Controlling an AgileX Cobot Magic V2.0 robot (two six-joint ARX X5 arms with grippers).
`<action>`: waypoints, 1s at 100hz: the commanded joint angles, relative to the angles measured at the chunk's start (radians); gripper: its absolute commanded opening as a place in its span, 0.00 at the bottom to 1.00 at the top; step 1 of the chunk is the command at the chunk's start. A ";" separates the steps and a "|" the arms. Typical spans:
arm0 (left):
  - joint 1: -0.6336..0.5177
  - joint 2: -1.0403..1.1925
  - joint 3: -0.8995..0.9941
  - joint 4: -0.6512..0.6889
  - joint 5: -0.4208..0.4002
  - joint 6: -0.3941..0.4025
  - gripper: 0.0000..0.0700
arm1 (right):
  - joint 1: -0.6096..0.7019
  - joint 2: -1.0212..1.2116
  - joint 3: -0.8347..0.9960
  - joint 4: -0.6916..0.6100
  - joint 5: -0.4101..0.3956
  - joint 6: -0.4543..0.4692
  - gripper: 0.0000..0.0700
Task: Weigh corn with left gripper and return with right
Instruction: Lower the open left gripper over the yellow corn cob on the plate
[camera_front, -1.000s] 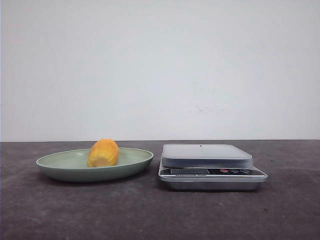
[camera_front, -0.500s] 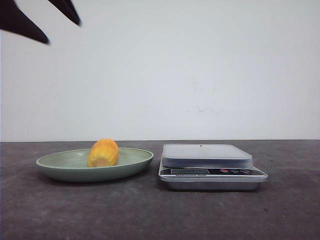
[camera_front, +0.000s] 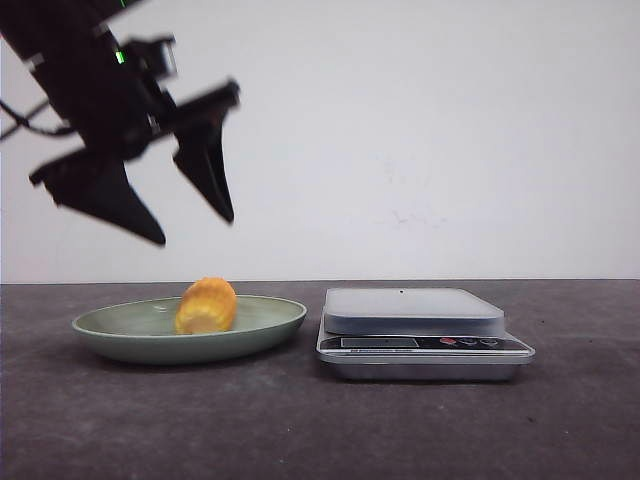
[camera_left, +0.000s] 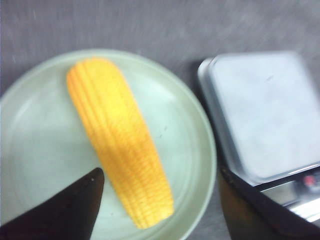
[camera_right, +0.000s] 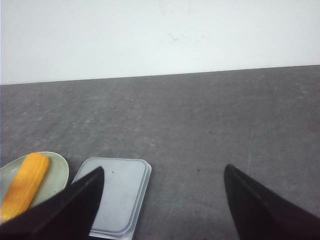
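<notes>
On the grey worktop (camera_front: 300, 430), the corn (camera_front: 206, 306) lay in a pale green plate (camera_front: 120, 335), just beside a digital scale (camera_front: 420, 335). The left gripper (camera_front: 190, 225) hung above the plate, jaws spread and empty. The right gripper (camera_right: 162, 200) was likewise open, holding nothing.

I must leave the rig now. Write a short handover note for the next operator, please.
Left gripper: open, empty, in the air above the plate.
Right gripper: open, empty, seen only in its wrist view.
Corn: lying on the green plate, untouched.
Kitchen scale: beside the plate, platform bare.
Done: nothing placed yet.
Left: grasp the corn, weigh it, return it with the right gripper.
</notes>
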 joint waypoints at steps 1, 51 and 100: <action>-0.013 0.035 0.021 0.009 -0.019 -0.006 0.62 | 0.004 0.005 0.012 0.002 -0.002 -0.012 0.69; -0.039 0.144 0.021 0.082 -0.111 -0.005 0.62 | 0.004 0.005 0.012 -0.006 -0.001 -0.011 0.69; -0.040 0.200 0.021 0.112 -0.121 -0.006 0.61 | 0.004 0.005 0.012 -0.006 0.000 -0.012 0.69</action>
